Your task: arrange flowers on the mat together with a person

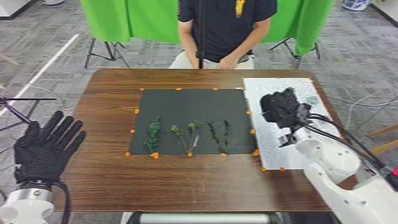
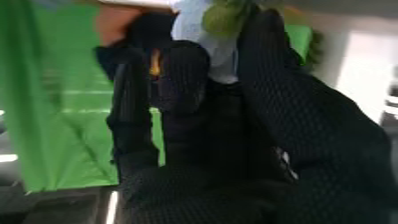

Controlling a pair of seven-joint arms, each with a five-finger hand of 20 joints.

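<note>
While the brown table (image 1: 187, 187) spans the space between the hands, the dark mat (image 1: 182, 102) lies on it, left of the right hand (image 1: 282, 107). The white mat (image 1: 277, 161) is beneath the right hand. Left hand (image 1: 40, 152): wide, fingers straight, beside the table's left edge. Right hand: hold cannot be determined. Green sprigs (image 1: 154, 132) lie on the dark mat, between the hands. A yellow-green round thing (image 2: 222, 20) is just beside the right hand.
</note>
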